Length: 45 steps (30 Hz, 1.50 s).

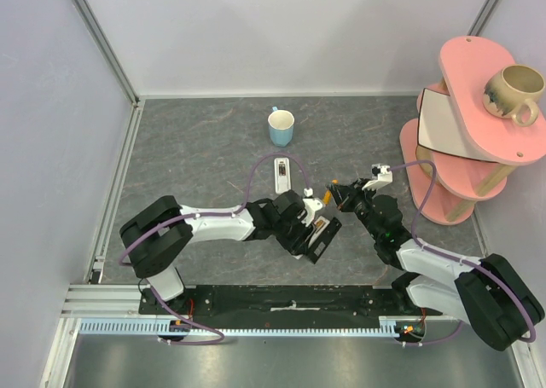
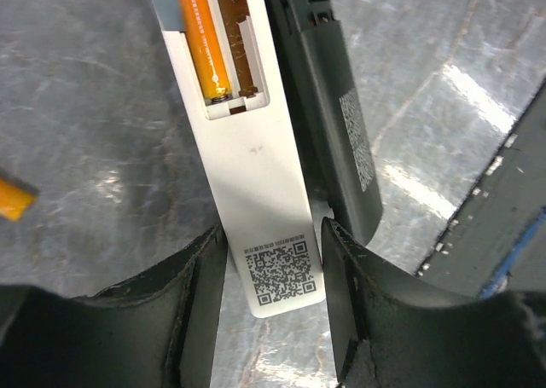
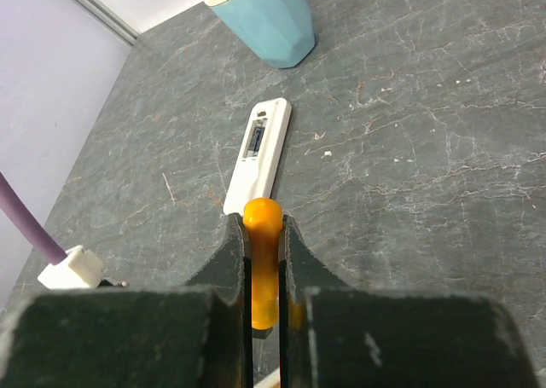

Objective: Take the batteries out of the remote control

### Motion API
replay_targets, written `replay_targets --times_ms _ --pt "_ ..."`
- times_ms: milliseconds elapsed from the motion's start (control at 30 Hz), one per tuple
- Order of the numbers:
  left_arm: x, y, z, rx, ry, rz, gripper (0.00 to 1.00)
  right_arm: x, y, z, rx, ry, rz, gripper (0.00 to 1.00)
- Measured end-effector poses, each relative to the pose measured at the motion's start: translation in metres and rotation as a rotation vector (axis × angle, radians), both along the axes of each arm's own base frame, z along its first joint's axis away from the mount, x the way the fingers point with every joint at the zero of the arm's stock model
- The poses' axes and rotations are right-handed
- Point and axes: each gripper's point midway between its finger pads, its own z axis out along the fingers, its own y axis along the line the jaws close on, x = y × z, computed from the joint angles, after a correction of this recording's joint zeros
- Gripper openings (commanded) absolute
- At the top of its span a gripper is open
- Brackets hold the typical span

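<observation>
A white remote (image 2: 260, 158) lies back-up with its battery bay uncovered. One orange battery (image 2: 203, 38) sits in the bay's left slot, and the slot beside it is bare. My left gripper (image 2: 273, 243) (image 1: 314, 220) is open, its jaws close on either side of the remote's end with the QR code. A black remote (image 2: 341, 124) lies right beside the white one. My right gripper (image 3: 263, 222) (image 1: 339, 192) hangs above the table, shut on a second orange battery (image 3: 262, 269) that lies roughly level between its fingers.
Another white remote (image 1: 280, 173) (image 3: 258, 153) lies further back, its bay uncovered, and a blue cup (image 1: 281, 126) (image 3: 264, 17) stands beyond it. A pink shelf (image 1: 465, 124) carrying a mug (image 1: 514, 94) fills the right side. The metal rail (image 1: 290, 298) runs along the near edge.
</observation>
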Motion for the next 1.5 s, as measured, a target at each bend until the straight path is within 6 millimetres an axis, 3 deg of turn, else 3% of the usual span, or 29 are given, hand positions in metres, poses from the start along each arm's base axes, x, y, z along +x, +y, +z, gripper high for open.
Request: replay_targets --times_ms 167,300,600,867,1100,1500 --pt "-0.017 -0.007 0.001 -0.041 0.068 -0.052 0.53 0.000 0.000 -0.002 -0.003 0.006 0.002 0.00" --pt "-0.018 -0.008 0.001 -0.045 0.088 -0.038 0.54 0.000 0.001 -0.002 -0.004 0.007 0.003 0.00" --pt "-0.006 -0.001 -0.001 0.004 0.036 0.068 0.38 -0.001 0.000 -0.006 -0.018 0.017 0.004 0.00" --pt "0.010 0.011 -0.003 0.086 -0.047 0.144 0.38 0.001 0.001 -0.010 -0.027 0.026 0.004 0.00" --pt "0.012 0.012 -0.004 0.130 -0.065 0.152 0.39 0.002 0.001 -0.011 -0.031 0.032 0.005 0.00" --pt "0.018 0.016 -0.005 0.201 -0.123 0.061 0.36 0.005 0.002 -0.011 -0.053 0.026 0.007 0.00"
